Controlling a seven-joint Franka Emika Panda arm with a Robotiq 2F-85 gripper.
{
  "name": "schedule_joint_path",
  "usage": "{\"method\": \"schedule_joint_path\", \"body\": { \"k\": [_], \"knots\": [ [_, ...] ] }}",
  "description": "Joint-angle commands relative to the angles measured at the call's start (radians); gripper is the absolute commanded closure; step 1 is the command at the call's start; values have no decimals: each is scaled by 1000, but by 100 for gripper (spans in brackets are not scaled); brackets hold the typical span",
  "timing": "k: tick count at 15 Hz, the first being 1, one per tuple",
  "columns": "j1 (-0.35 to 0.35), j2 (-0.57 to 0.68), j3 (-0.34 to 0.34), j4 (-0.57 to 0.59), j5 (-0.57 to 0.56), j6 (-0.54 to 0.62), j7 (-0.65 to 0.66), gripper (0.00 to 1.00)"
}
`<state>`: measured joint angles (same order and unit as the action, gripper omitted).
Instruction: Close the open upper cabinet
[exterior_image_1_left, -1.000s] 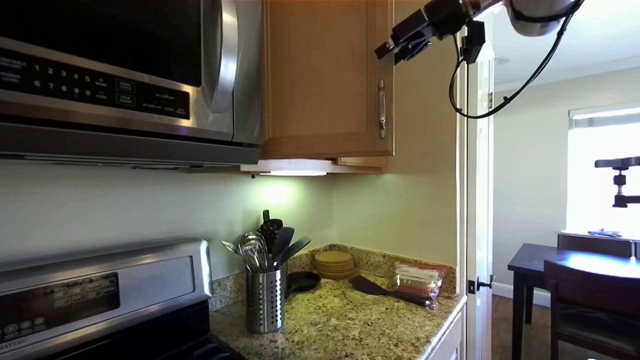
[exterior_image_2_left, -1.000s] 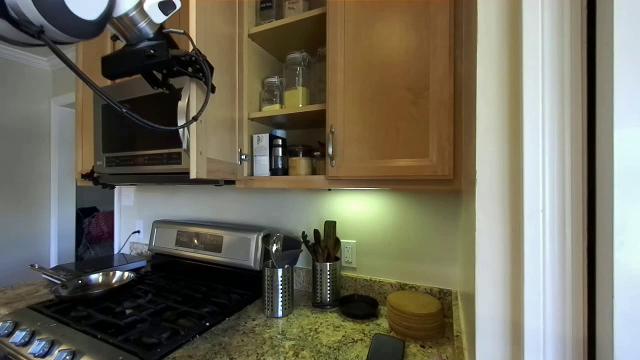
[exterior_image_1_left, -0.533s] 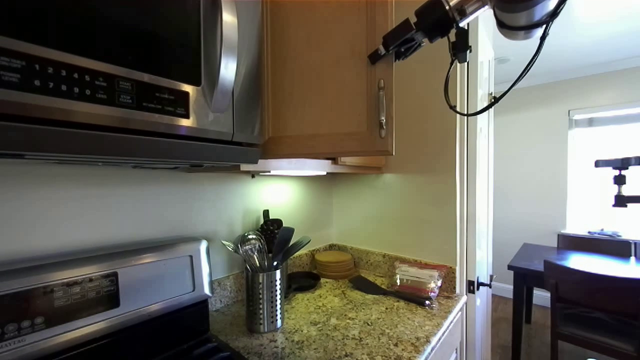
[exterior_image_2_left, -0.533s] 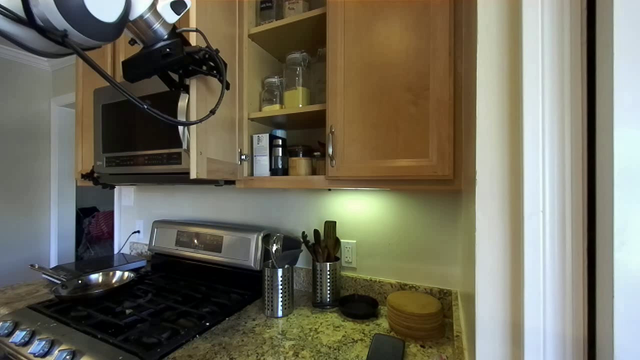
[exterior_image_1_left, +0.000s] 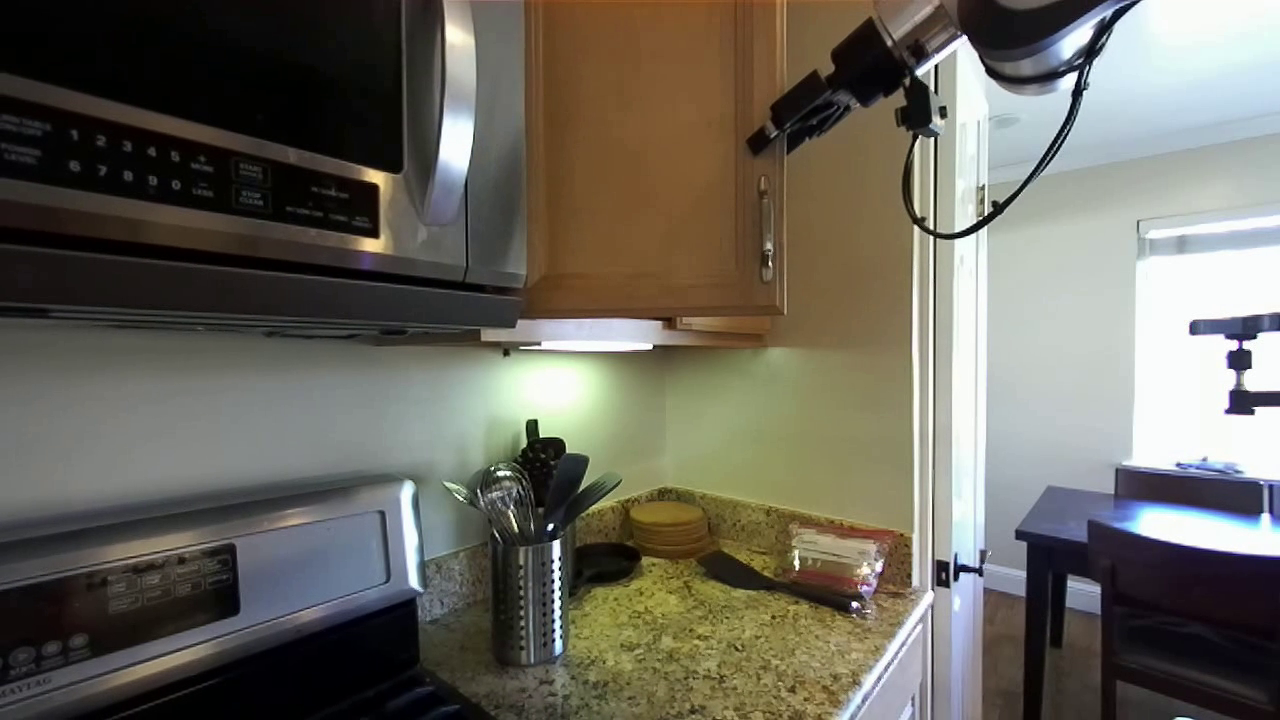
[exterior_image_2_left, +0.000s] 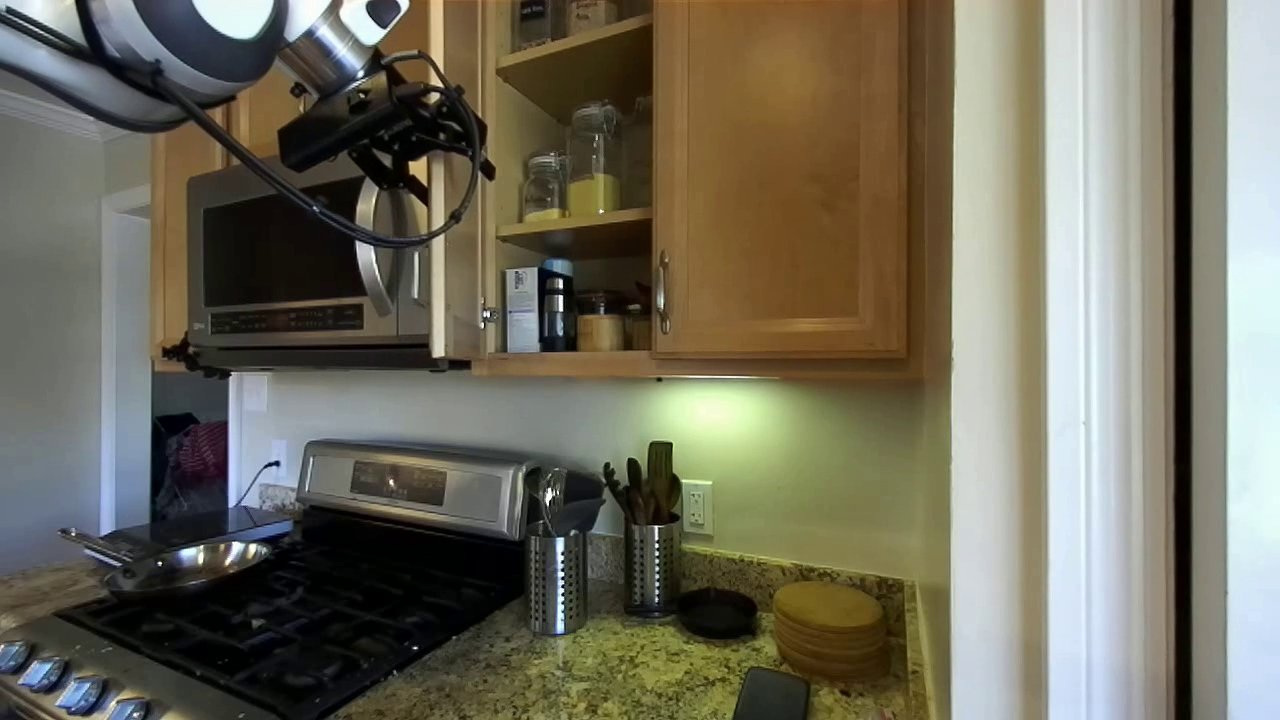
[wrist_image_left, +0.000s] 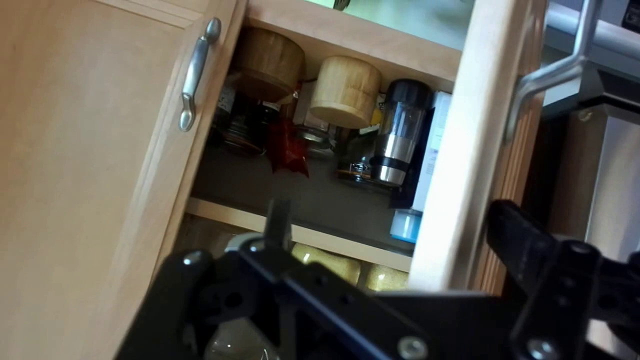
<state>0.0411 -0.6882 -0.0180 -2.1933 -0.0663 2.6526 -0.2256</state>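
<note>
The honey-coloured upper cabinet (exterior_image_2_left: 780, 180) hangs above the back edge of the granite countertop (exterior_image_2_left: 600, 680), one door (exterior_image_1_left: 645, 160) standing open beside the stainless-steel microwave (exterior_image_2_left: 270, 260). The Robotiq gripper (wrist_image_left: 392, 217) has its fingers (wrist_image_left: 515, 231) spread apart, one on either side of that door (contact I cannot judge).

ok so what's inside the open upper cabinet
On a shelf in the upper cabinet stand glass jars; below are a white box, a silver-and-black bottle and something red. Whatever sits behind the closed door is covered.
</note>
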Motion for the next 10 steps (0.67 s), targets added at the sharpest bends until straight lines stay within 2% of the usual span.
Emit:
{"method": "schedule_joint_path", "body": {
  "k": [1,5,6,10],
  "knots": [
    [-44,25,13,5,-46,31,36,0],
    [-77,75,21,14,-86,46,55,0],
    [-119,99,37,22,-120,61,75,0],
    [-202,190,54,71,-194,58,140,0]
  ]
}}
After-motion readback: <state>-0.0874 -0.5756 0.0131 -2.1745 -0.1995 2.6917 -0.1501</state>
